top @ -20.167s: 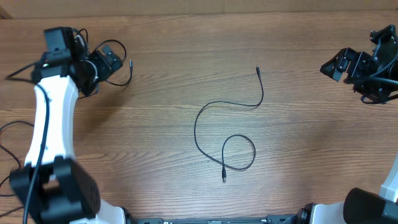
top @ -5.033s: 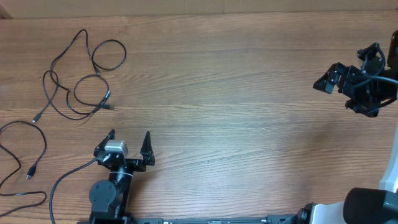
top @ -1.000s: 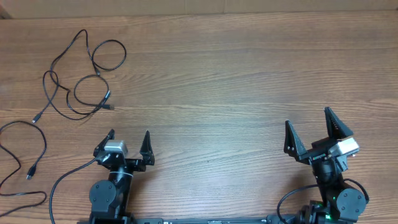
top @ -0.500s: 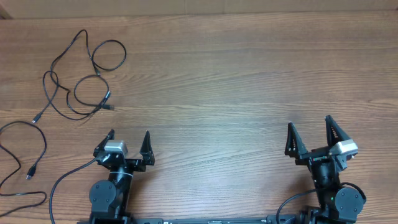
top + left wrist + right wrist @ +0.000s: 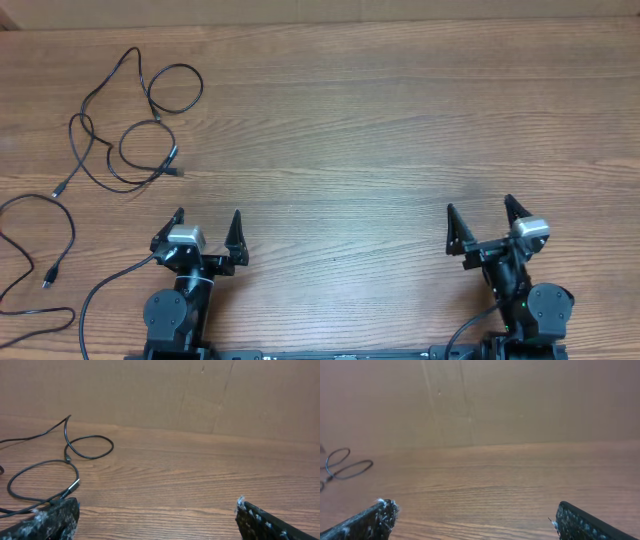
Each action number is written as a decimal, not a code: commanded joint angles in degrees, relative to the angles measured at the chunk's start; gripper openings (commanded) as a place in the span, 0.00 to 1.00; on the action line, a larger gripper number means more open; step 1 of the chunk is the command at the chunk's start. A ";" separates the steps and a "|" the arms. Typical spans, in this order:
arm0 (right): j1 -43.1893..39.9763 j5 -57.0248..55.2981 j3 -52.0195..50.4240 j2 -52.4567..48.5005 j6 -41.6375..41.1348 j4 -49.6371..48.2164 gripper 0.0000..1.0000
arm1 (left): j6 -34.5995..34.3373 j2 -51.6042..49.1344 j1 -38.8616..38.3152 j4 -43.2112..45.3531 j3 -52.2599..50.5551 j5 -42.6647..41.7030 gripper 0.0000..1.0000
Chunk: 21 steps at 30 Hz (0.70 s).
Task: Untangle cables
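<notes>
Left gripper (image 5: 208, 232): fingers spread wide, nothing between them; near edge, left side.
Right gripper (image 5: 480, 215): fingers spread wide, nothing between them; near edge, right side.
Cables (image 5: 121, 148): separate curly strands on the wooden table (image 5: 380, 130), far left (one runs off the left edge), well apart from both grippers.

The cables (image 5: 122, 150) are black. The table (image 5: 350, 120) is brown, with a fine wood grain. The left gripper (image 5: 207, 215) and the right gripper (image 5: 479, 205) are black, each with a pale grey block. Their fingers (image 5: 45, 522) carry white specks.
</notes>
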State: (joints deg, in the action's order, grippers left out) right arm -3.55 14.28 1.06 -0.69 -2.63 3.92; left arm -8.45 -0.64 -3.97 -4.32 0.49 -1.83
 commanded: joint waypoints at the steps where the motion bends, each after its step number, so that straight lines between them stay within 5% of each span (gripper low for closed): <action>1: 2.93 -2.08 -0.59 0.52 6.40 -0.11 1.00 | 0.55 0.44 0.68 -0.13 -0.20 0.35 1.00; 21: 5.16 -5.44 -0.57 0.52 3.52 0.24 1.00 | 0.55 0.44 0.68 -0.13 -0.20 0.35 1.00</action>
State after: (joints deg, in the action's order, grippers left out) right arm 1.21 8.75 1.06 -0.69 1.48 4.47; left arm -8.45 -0.64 -3.97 -4.32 0.47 -1.80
